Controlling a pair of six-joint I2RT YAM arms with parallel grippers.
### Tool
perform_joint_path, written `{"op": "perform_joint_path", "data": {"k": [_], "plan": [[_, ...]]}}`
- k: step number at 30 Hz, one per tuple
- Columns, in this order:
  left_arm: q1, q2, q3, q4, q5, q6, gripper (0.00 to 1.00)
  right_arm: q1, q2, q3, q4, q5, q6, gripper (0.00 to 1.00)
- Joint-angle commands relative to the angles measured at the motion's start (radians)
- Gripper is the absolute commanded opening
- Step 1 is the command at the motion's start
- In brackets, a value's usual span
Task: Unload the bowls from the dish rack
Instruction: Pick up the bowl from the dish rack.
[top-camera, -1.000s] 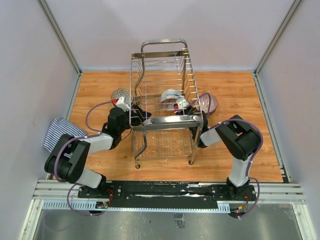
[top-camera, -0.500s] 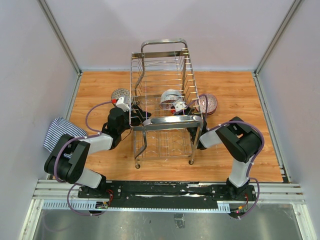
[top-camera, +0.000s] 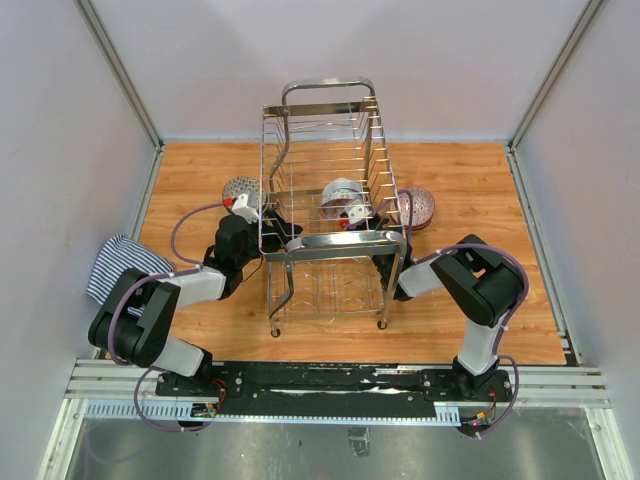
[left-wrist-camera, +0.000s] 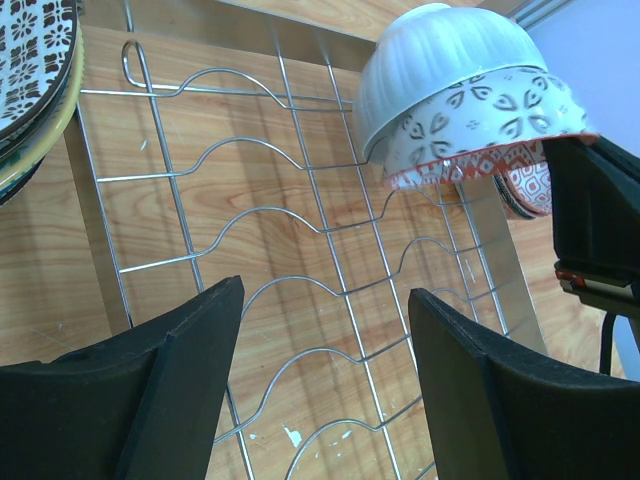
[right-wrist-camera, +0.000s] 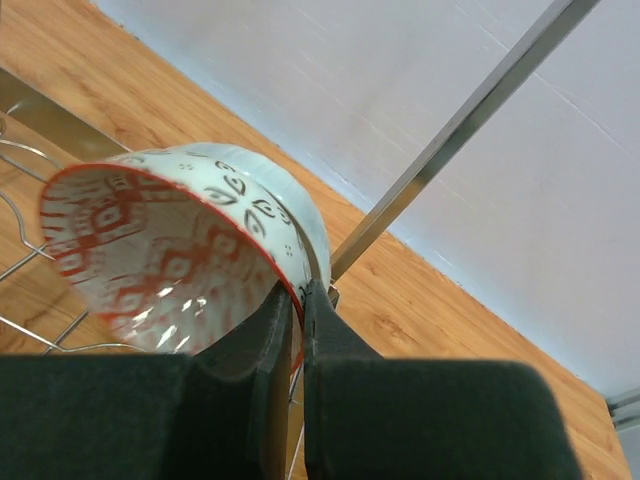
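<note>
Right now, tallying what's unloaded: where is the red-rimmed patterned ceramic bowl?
Top view: the red-rimmed bowl is in the right half of the chrome wire dish rack, against a white ribbed bowl, its rim pinched by the right fingers.

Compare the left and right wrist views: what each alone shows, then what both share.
Left wrist only: the open left gripper and a dark patterned bowl. Right wrist only: the right gripper shut on a rim, and a slanted metal frame post. Both: the red-rimmed patterned ceramic bowl, a white ribbed ceramic bowl, the chrome wire dish rack, the wooden tabletop.
</note>
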Motion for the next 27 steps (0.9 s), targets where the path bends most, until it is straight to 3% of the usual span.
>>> {"op": "perform_joint_path", "data": {"k": [1,17,27], "plan": [[-0.006,-0.003,-0.013,-0.019,-0.012,0.006,0.72,0.029,-0.077,0.041,0.181,-0.018,0.021,0.01],[-0.007,-0.019,-0.017,-0.031,-0.02,0.01,0.72,0.03,-0.076,0.048,0.182,0.002,0.03,0.01],[-0.006,-0.052,-0.027,-0.045,-0.029,0.012,0.72,-0.019,-0.098,0.019,0.182,0.018,0.124,0.01]]}}
